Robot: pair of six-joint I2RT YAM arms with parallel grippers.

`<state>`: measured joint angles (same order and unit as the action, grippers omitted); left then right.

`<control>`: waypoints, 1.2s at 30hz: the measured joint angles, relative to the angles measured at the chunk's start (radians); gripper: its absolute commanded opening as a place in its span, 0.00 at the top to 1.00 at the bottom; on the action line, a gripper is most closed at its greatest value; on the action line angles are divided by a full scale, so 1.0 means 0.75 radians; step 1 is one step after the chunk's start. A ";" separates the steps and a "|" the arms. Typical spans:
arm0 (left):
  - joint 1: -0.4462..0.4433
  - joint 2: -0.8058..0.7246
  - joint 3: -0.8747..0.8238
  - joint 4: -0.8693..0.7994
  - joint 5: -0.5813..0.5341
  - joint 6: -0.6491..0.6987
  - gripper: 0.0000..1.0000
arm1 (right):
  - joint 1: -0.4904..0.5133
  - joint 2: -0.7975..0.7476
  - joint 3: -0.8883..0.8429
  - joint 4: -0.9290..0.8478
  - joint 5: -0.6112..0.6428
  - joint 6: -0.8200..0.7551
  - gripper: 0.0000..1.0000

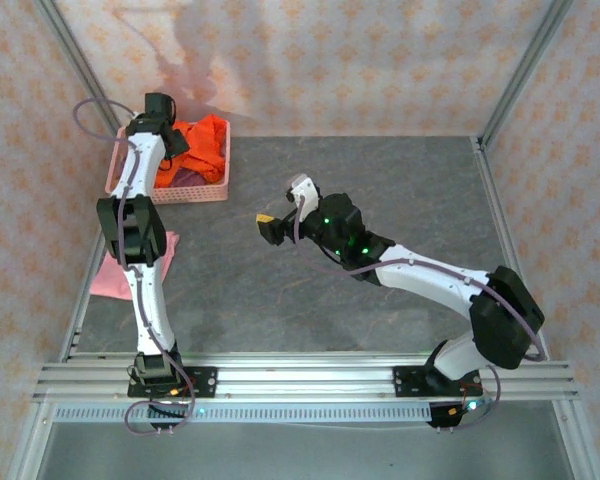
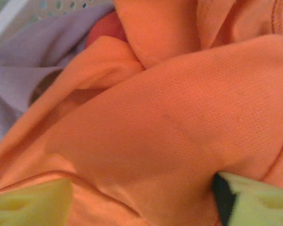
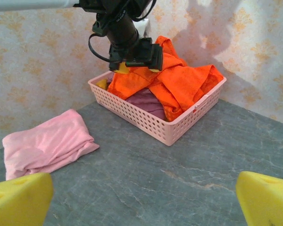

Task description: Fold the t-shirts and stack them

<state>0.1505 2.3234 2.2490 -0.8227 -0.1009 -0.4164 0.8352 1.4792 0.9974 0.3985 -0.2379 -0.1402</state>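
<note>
Pink t-shirt (image 3: 47, 141): folded, at the worktop's left edge, partly behind the left arm when seen from above. Basket (image 3: 146, 123): in the far left corner, holding the orange t-shirt (image 2: 179, 117) over a mauve t-shirt (image 2: 19, 70); a red patch (image 2: 106, 28) is too cut off to identify. Left hand (image 2: 141, 207): fingers partly spread, with a fold of orange cloth bulging between them and touching both. Right hand (image 3: 144, 197): over mid-worktop, spread wide, empty.
</note>
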 measured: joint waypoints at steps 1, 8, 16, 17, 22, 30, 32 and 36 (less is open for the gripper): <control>0.000 0.009 0.008 -0.006 0.013 -0.014 0.50 | 0.000 0.003 -0.001 0.005 -0.004 0.013 0.01; -0.003 0.010 0.017 -0.026 0.067 -0.029 1.00 | 0.000 0.006 -0.006 0.056 -0.024 0.105 0.01; -0.003 -0.108 -0.032 -0.026 0.096 -0.021 1.00 | 0.000 0.007 -0.008 0.073 -0.033 0.151 0.01; -0.006 -0.142 -0.041 -0.026 0.096 -0.014 1.00 | 0.000 0.007 -0.008 0.075 -0.034 0.157 0.01; -0.030 -0.371 -0.048 -0.025 0.096 0.019 1.00 | 0.000 0.007 -0.008 0.091 -0.036 0.187 0.01; -0.171 -0.626 0.015 -0.026 0.096 0.105 1.00 | 0.000 0.007 -0.024 0.137 -0.057 0.244 0.01; -0.226 -0.669 0.015 -0.027 0.096 0.127 1.00 | 0.000 0.007 -0.034 0.153 -0.060 0.254 0.01; -0.363 -0.739 0.015 -0.036 0.096 0.167 1.00 | 0.000 0.005 -0.067 0.163 -0.068 0.273 0.01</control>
<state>-0.1219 1.7695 2.2604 -0.8497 -0.0292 -0.2909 0.8352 1.4826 0.9474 0.5209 -0.2890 0.0643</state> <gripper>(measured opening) 0.038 0.993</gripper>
